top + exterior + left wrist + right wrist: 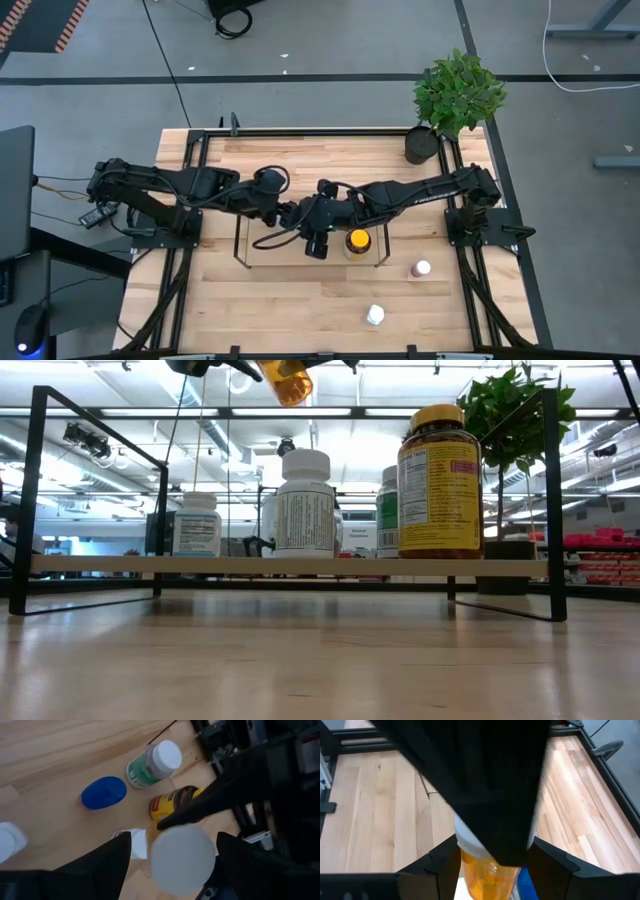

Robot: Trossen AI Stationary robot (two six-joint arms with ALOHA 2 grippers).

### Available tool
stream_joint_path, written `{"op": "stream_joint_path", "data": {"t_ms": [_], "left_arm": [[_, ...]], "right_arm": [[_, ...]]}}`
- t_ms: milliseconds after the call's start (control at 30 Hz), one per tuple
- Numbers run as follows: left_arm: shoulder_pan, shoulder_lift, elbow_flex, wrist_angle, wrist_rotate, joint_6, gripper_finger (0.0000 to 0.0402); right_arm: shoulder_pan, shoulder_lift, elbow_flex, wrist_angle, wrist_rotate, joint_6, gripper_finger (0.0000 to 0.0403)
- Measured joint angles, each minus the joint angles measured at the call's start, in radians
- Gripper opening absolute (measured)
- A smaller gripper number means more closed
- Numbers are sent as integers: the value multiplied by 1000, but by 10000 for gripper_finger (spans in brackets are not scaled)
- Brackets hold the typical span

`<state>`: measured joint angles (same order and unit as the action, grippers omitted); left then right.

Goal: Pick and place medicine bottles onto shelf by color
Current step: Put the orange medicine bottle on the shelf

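A small orange see-through bottle (286, 380) with a white cap (182, 860) hangs tilted above the shelf (300, 565). My right gripper (318, 240) is shut on it. My left gripper (292, 213) is open; its fingers stand on either side of the white cap, and I cannot tell if they touch it. On the shelf stand the large amber bottle with a yellow cap (357, 241), a blue-capped bottle (103, 792), a green-labelled bottle (155, 762) and other white-capped ones (305, 500). My right gripper pinches the orange bottle's body (487, 877) between its two fingers, below the white cap. The bottle is lifted clear of the shelf and tilted, its capped end toward my left gripper. My left gripper's dark finger hides the cap end in the right wrist view.
Two white-capped bottles stand on the bare table near the right front, one pink (422, 268) and one white (375, 315). A black plant pot (422, 145) stands at the far right corner. A black frame (200, 140) edges the table.
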<state>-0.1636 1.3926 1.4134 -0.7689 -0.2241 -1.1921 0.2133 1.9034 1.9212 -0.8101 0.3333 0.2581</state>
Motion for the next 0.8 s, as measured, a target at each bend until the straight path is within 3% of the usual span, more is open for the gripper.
{"op": "stream_joint_path", "data": {"t_ms": [800], "left_arm": [[3, 4, 1, -32, -14, -106, 297]], "right_arm": [[-1, 1, 1, -12, 35, 2, 208]]}}
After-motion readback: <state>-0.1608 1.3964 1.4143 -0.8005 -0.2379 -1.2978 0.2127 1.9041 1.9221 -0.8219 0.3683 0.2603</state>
